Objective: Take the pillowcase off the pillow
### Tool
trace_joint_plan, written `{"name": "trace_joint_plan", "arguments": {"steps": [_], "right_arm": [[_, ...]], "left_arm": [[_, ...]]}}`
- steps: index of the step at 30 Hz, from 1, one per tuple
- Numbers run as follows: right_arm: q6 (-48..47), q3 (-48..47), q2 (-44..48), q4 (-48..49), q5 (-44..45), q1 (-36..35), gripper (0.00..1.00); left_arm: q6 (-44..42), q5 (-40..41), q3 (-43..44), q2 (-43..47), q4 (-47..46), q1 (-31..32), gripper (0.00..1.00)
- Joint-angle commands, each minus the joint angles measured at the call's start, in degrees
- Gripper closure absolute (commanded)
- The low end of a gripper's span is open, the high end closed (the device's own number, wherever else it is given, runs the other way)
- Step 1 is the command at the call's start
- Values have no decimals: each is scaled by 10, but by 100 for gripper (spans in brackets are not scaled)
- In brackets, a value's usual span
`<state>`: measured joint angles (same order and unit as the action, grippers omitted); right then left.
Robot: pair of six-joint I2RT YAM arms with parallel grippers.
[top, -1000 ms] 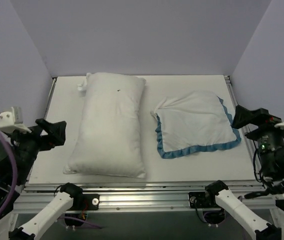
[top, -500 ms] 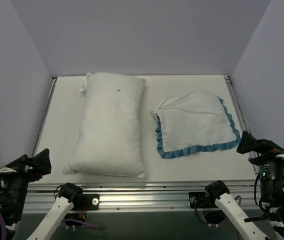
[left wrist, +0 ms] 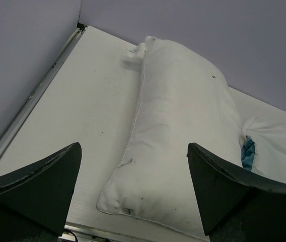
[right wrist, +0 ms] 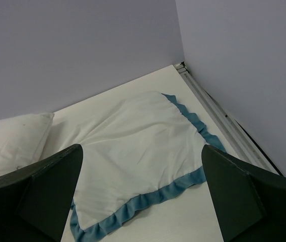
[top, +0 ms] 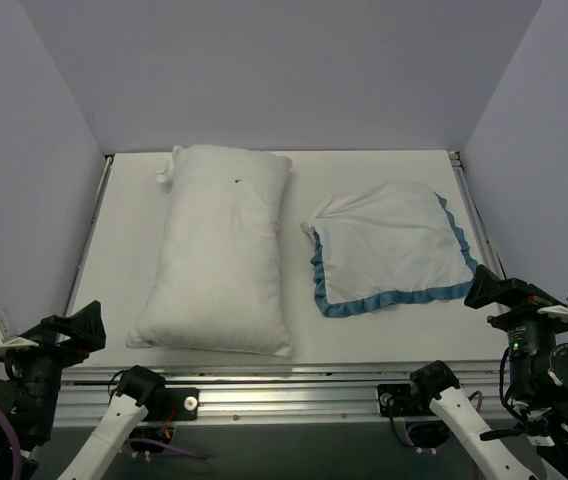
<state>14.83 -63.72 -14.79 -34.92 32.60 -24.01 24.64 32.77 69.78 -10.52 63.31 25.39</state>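
The pillow, a plump plain white cushion, lies lengthwise on the left half of the table with a small tag at its far left corner. The pillowcase lies flat and apart to its right, white side up, with ruffled blue edging. My left gripper hangs open off the near left corner, empty. My right gripper stands open off the near right corner, empty. In the left wrist view the pillow fills the space between my fingers. In the right wrist view the pillowcase lies ahead of the open jaws.
The white table is boxed in by lilac walls on the left, back and right. A metal rail runs along its right side and an aluminium frame along the near edge, above the arm bases.
Both arms have pulled back from the table sides to the near corners and dropped lower. Pillow and pillowcase have not moved. Both grippers stayed open.
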Motion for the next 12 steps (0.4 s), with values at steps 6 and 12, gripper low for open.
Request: {"name": "trace_joint_plan", "arguments": {"steps": [6,12], "right_arm": [[-5,-2,-5,24,11,-2,0],[-10,-7,-8,32,15,-2,0]], "left_arm": [[3,12,-6,-21,-11,-3,6],[2,9,-5,-24,-11,-3,6]]}}
